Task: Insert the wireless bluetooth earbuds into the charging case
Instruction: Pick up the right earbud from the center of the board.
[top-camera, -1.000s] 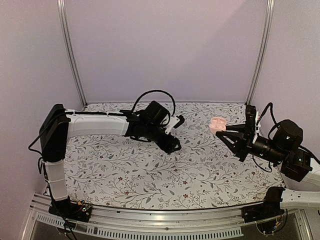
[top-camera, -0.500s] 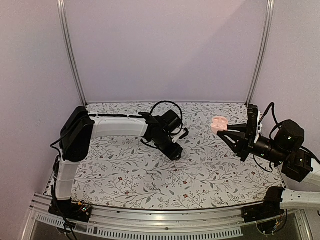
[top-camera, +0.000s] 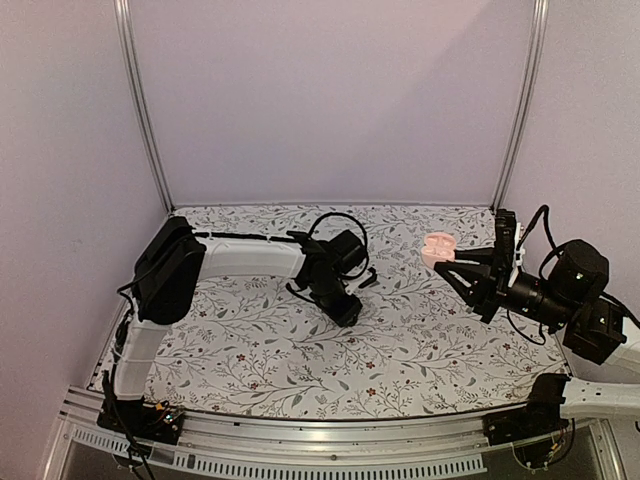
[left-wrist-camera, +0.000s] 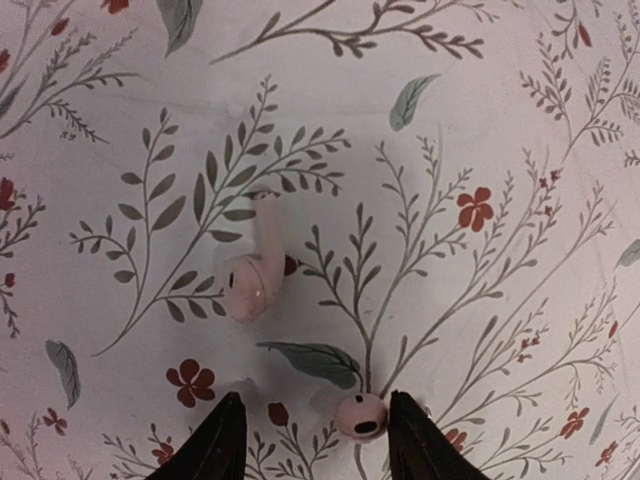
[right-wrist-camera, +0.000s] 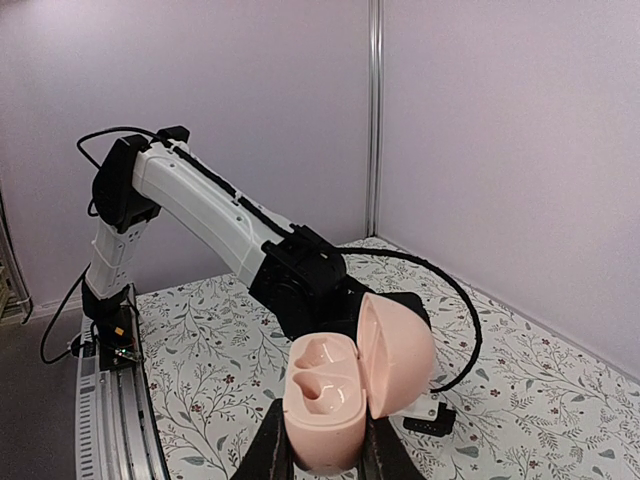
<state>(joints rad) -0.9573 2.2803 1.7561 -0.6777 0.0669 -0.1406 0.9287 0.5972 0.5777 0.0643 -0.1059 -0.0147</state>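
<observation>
The left gripper (left-wrist-camera: 315, 445) hangs low over the flowered cloth (left-wrist-camera: 500, 120), its two dark fingers (left-wrist-camera: 215, 450) spread apart and closed on nothing. The far earbud (left-wrist-camera: 252, 278) lies loose on the cloth just ahead of the fingertips, toward the finger at the left of the wrist view, with its rounded head turned to the gripper and its stem pointing away. The near earbud (left-wrist-camera: 360, 416) sits in the gap between the fingertips, close by the finger at the view's right; whether it touches that finger I cannot tell. It shows a dark oval spot on the side facing the camera. The two lie apart from each other, the near one off to the side of the far one's head. In the top view this gripper is tipped down at the middle of the cloth and both earbuds are hidden beneath it. The right gripper (right-wrist-camera: 322, 455) is clamped on the case (right-wrist-camera: 320, 405), one finger pressing each side of its lower body. The case stands upright above the fingertips, held in the air over the cloth, with its lid (right-wrist-camera: 397, 350) swung open on the hinge toward the right of the wrist view and the moulded hollows of the body facing up. In the top view the case is out beyond the right fingertips, near the far right of the cloth and well apart from the left gripper
</observation>
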